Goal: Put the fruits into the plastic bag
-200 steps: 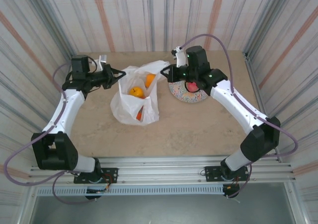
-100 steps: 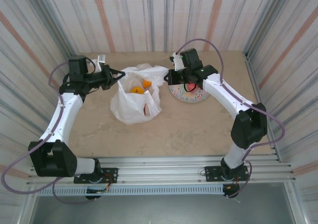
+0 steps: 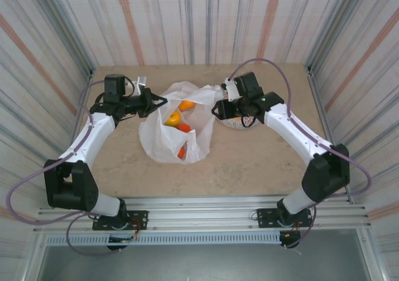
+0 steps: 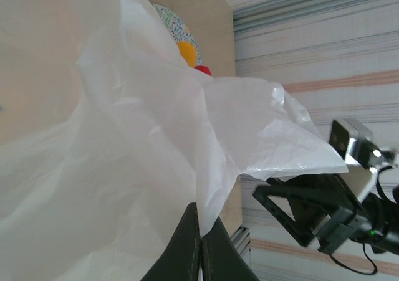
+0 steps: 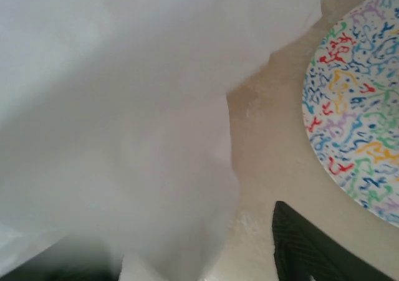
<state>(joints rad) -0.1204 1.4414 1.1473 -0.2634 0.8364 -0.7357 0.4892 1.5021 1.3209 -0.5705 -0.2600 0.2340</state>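
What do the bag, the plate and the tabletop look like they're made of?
Plastic bag: thin translucent white film, creased; the fruits show through. Plate: smooth hard surface with printed multicoloured squiggles; probably ceramic or melamine, can't tell which. Table: matte beige, stone-like mottling, possibly laminate.

Looks to be a robotics test booth: boxed in on three sides by striped panels (image 3: 199, 19), floored with a beige tabletop (image 3: 249, 162), edged in front by an aluminium rail (image 3: 199, 205) bearing two bolted white arms (image 3: 293, 128).
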